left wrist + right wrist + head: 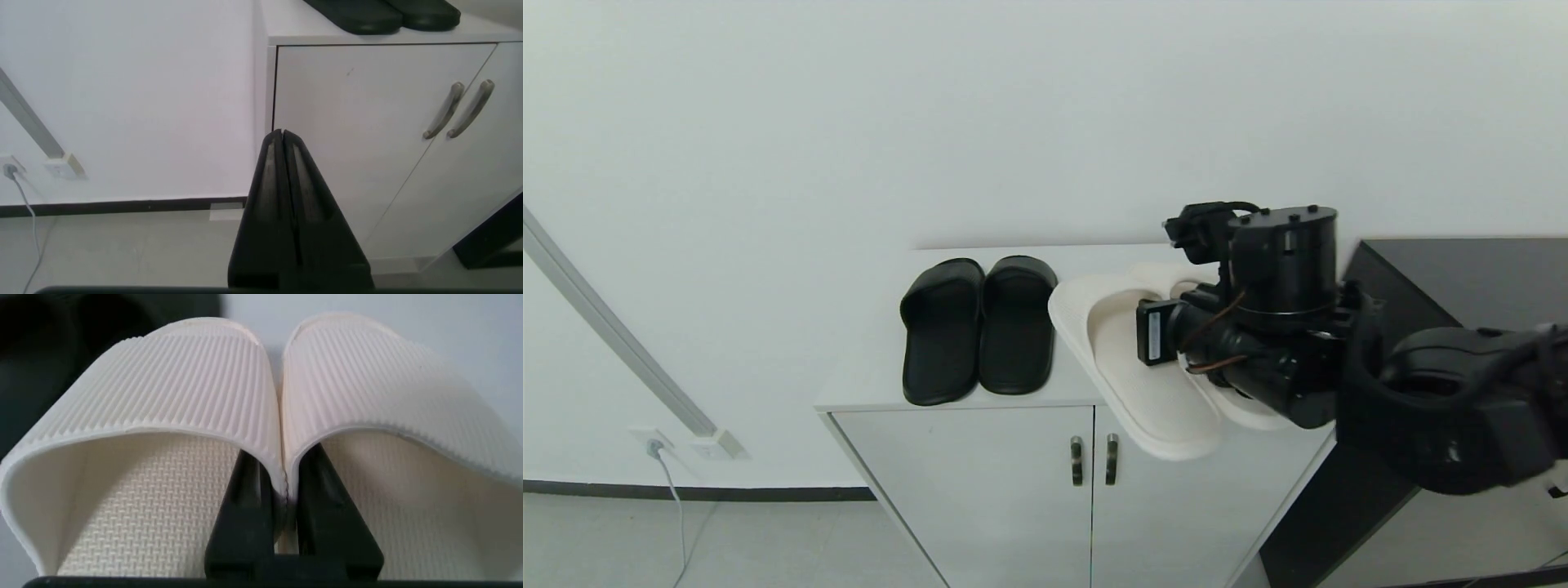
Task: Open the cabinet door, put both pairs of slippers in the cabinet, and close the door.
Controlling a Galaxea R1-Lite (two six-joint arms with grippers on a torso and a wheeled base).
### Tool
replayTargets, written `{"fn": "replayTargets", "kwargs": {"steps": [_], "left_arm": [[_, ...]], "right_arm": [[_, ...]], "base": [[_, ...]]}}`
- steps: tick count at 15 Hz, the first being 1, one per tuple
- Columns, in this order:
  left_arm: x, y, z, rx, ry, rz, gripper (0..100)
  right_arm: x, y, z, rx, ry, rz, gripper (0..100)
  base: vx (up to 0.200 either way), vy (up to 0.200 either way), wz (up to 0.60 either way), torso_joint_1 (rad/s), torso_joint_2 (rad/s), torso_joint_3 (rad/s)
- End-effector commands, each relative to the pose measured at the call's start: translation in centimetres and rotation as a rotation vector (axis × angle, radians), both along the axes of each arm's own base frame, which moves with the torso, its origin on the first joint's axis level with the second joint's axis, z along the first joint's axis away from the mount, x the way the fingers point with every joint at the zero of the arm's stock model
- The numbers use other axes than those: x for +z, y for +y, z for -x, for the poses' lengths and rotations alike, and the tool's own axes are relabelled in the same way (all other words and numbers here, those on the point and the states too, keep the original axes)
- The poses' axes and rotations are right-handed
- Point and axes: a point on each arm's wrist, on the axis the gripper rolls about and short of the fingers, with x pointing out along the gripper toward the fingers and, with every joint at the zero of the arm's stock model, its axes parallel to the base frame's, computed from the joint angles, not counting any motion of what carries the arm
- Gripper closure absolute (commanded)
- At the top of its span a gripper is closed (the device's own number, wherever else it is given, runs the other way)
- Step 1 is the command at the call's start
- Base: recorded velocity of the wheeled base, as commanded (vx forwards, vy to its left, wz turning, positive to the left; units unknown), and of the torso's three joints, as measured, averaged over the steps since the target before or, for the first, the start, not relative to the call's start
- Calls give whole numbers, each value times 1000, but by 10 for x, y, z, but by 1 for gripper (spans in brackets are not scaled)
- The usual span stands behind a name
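Currently the right end effector [283, 469] pinches the white slippers [1143, 384]. One finger sits inside each slipper, and the two adjoining strap walls are clamped between the fingers. The pair lies at the right end of the cabinet [964, 490] top, with its heels projecting past the front edge above the right door [1176, 506]. Whether the toes rest on the top cannot be determined. The black slippers [980, 327] sit side by side on the top, just beside the white pair and apart from either arm. The left end effector [282, 139] is pressed together and empty, low and off the left side of the cabinet.

Both doors are shut, and the two handles [1077, 460] meet at the centre seam. The white pair therefore has no entry path yet.

Recommended procedure for this step:
- Maintain clamp force on the strap walls. The ribbed foam is likely to be soft and may slip out if the pair tilts heel-down.
- Keep both soles level and carry the pair clear of the front edge before lowering it.
- Hold the pair away from the right door's swing arc and from the black side unit [1462, 269].
- Use the free left end effector on a handle. It must spread first, then close across the bar rather than along it.
- Avoid brushing the black slippers during withdrawal.
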Motion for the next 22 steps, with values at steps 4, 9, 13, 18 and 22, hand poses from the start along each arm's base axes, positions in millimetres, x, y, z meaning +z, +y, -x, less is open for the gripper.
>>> {"fn": "replayTargets", "kwargs": {"steps": [4,9,13,18,22], "left_arm": [[0,0,0,0,1,0,100],[0,0,0,0,0,0,100],[0,0,0,-1,1,0,100],[0,0,0,-1,1,0,100],[0,0,0,0,0,0,100]], "right_arm": [[15,-46,60,189,-4,-41,100],[12,-44,64,230,7,-36,100],[8,-43,65,239,19,-28,100],[6,-43,65,235,21,-23,100],[5,-44,66,236,26,-20,100]], "base": [[0,0,0,0,0,0],[0,0,0,0,0,0],[0,0,0,0,0,0],[0,0,0,0,0,0],[-200,0,0,7,2,4]]}}
